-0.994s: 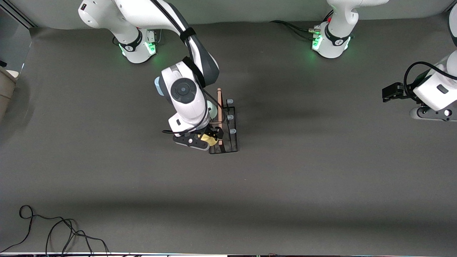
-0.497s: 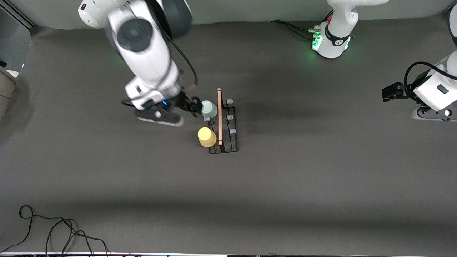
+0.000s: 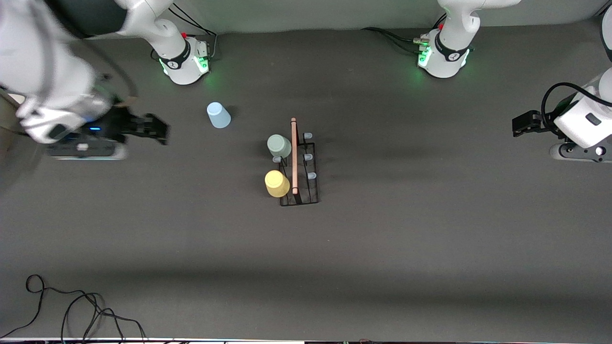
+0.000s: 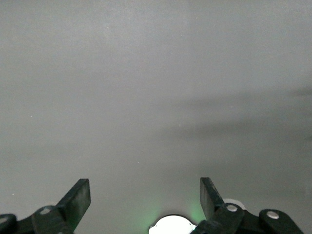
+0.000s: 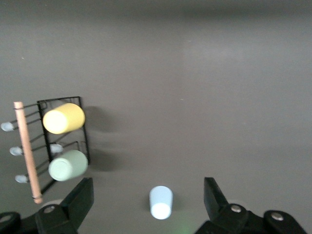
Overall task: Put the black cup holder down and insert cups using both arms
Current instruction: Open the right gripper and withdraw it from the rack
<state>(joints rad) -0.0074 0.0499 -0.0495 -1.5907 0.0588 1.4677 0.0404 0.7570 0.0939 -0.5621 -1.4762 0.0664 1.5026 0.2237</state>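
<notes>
The black cup holder (image 3: 300,202) stands mid-table with its wooden handle (image 3: 294,157) on top. The yellow cup (image 3: 277,183) and the sage green cup (image 3: 278,145) sit upside down on pegs on the side toward the right arm. The light blue cup (image 3: 218,115) stands upside down on the table, apart from the holder, near the right arm's base. My right gripper (image 3: 160,128) is open and empty, over bare table toward the right arm's end. Its wrist view shows the holder (image 5: 58,101), yellow cup (image 5: 63,118), green cup (image 5: 68,165) and blue cup (image 5: 161,202). My left gripper (image 3: 519,124) waits open and empty.
Three pale-tipped pegs (image 3: 308,156) on the holder's side toward the left arm are bare. A black cable (image 3: 71,306) lies at the table's edge nearest the front camera. The left wrist view shows only bare table and a green-lit base (image 4: 170,226).
My right gripper let go of the yellow cup on its peg, opened and swung away toward the right arm's end. The light blue cup has come into view. The left arm has not moved.
</notes>
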